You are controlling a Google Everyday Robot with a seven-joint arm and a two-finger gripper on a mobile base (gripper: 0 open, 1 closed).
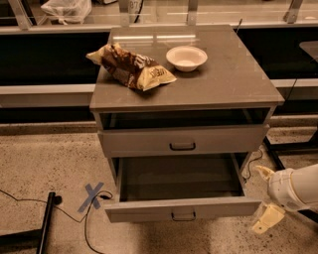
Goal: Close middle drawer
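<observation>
Hovering off the right front corner of the pulled-out middle drawer (pixel 149 211): end effector (pixel 264 196), fingers (pixel 267 219) spread.

I'm looking down on a speckled beige floor (pixel 44 163), and it's running right up to a grey cabinet (pixel 238 79) at centre. Overhead light is glaring off the cabinet top. A blue tape cross (pixel 93 196) is lying on the floor left of the cabinet, with a thin black cable (pixel 84 230) trailing past it. A dark bar (pixel 45 221) is lying at bottom left. Behind, a long grey ledge (pixel 44 94) is stretching across with a dark recess (pixel 44 59) above it, and metal posts (pixel 191 11) are standing along the far edge. The gripper (pixel 265 196) is hanging low at right, just beside the cabinet, fingers spread.
</observation>
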